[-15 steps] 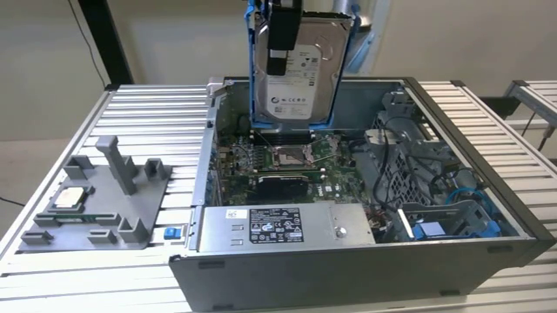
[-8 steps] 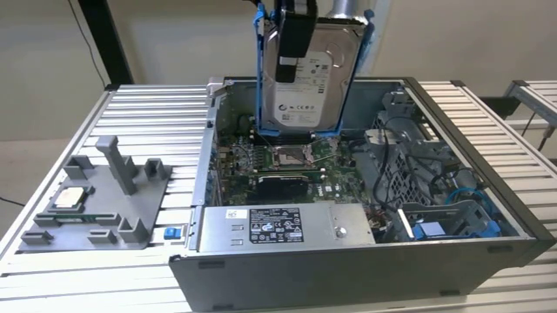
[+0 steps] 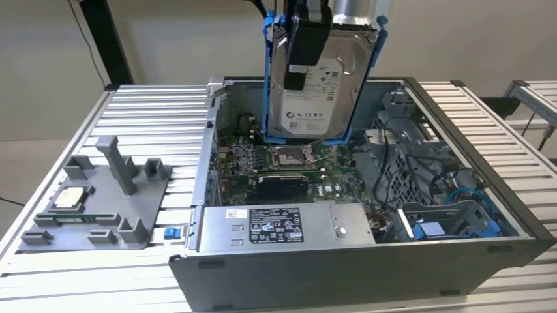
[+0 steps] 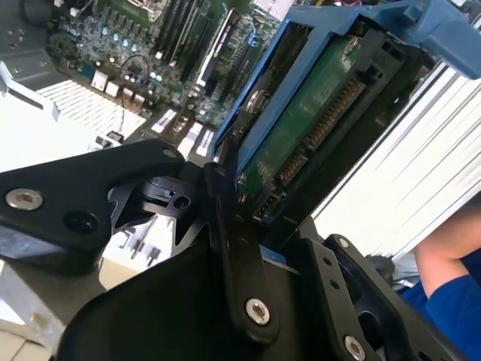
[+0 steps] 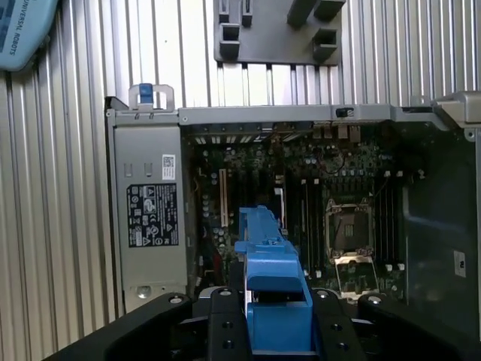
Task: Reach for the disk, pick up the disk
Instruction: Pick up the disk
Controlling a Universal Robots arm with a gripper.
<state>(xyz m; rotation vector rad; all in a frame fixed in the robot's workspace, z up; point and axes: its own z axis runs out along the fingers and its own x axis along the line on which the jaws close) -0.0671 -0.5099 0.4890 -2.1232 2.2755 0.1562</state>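
Observation:
The disk (image 3: 320,98), a silver-grey drive with a white label in a bright blue bracket, hangs upright in the air over the back of the open computer case (image 3: 348,261). My gripper (image 3: 303,65) comes down from above and is shut on the disk, with one black finger (image 3: 301,62) lying across its labelled face. In the second wrist view the disk's green circuit side (image 4: 316,113) sits clamped between the black fingers (image 4: 225,226). In the first wrist view the blue bracket (image 5: 270,278) stands between the fingers, above the motherboard.
The case holds a motherboard (image 3: 287,173), a grey power supply (image 3: 278,225), cables and a blue plastic piece (image 3: 431,231). On the slatted table (image 3: 156,98), at the exterior view's left, a grey fixture (image 3: 104,202) carries a small square chip (image 3: 72,195). A person's blue sleeve (image 4: 451,301) is near.

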